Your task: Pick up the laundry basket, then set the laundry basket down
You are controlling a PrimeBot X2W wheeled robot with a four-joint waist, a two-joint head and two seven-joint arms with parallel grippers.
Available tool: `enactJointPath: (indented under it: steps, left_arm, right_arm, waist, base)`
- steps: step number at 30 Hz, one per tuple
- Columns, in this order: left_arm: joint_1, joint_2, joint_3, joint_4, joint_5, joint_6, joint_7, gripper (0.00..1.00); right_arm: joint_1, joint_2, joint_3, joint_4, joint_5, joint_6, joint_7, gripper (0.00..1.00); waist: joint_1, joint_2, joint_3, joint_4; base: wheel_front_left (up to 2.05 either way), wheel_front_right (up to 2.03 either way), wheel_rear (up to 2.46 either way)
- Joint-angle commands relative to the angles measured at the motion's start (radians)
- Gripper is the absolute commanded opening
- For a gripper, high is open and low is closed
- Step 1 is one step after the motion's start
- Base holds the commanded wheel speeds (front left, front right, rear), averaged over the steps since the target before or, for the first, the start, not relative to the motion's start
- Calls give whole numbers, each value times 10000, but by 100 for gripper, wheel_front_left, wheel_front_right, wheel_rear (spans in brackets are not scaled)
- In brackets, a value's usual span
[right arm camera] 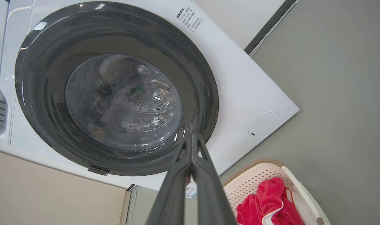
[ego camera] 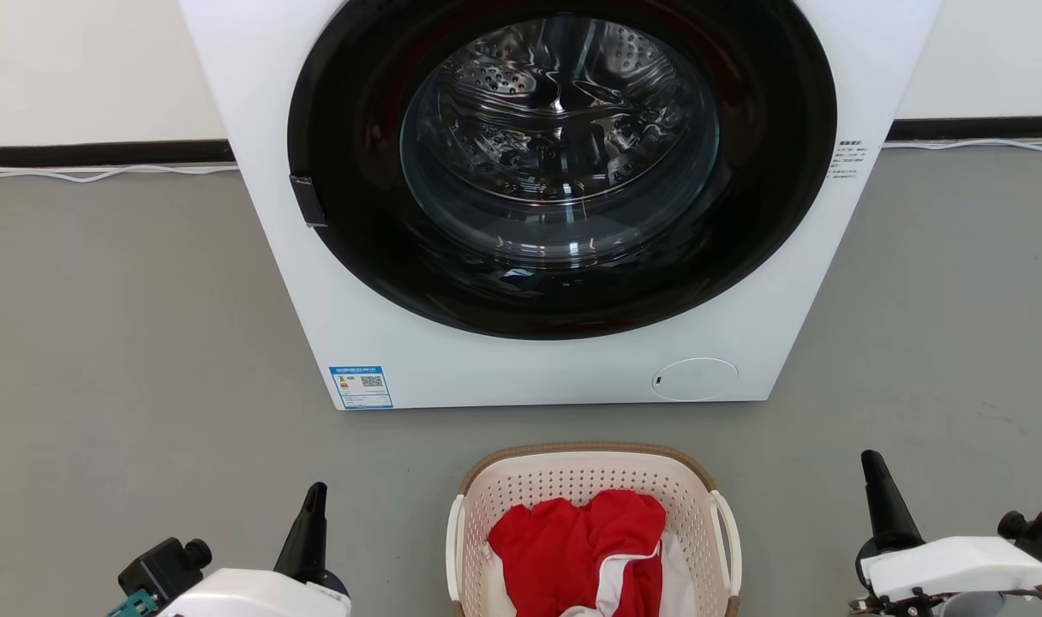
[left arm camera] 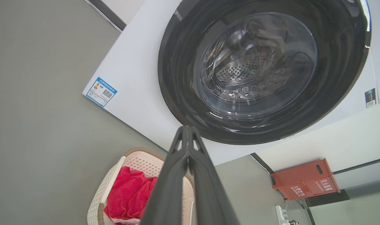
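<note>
A lopsided lift looks the likeliest slip: if one side misses its white loop handle point(ego camera: 731, 533), the laundry basket point(ego camera: 585, 448) tips and spills the red garment point(ego camera: 572, 540) (heaped high). The basket stands on the floor point(ego camera: 144, 386) before the washing machine point(ego camera: 358, 300), between the left gripper point(ego camera: 317, 493) and right gripper point(ego camera: 871, 461), apart from both; both pairs of fingers are pressed together, empty.

i'm counting one washing machine point(ego camera: 332, 283), one laundry basket point(ego camera: 572, 478), one red cloth point(ego camera: 564, 540), one orange-red box point(left arm camera: 305, 179), one blue sticker point(ego camera: 360, 386), and two hands showing: left hand point(ego camera: 317, 490), right hand point(ego camera: 870, 458).
</note>
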Motion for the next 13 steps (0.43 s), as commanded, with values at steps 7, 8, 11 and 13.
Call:
enactJointPath:
  steps: [7, 8, 11, 13]
  left_arm:
    - [-628, 82, 373, -225, -848, -198, 192, 0]
    - [-646, 84, 423, -223, -1064, -228, 249, 0]
    - [-664, 86, 473, -221, -1280, -257, 306, 0]
    - [-691, 89, 549, -218, -1604, -301, 393, 0]
  right_arm:
    - [-426, 10, -39, -378, 757, 40, 235, 0]
    - [-434, 32, -69, -396, 943, 41, 293, 0]
    - [-442, 54, -99, -414, 1130, 42, 351, 0]
    - [-454, 88, -143, -442, 1410, 44, 438, 0]
  waist:
    - [-1, -1, -13, -10]
    - [-1, -1, -17, -13]
    - [-1, -1, -20, -16]
    - [-1, -1, -26, -21]
  base:
    - [0, 0, 0]
    - [0, 0, 0]
    - [0, 0, 0]
    - [0, 0, 0]
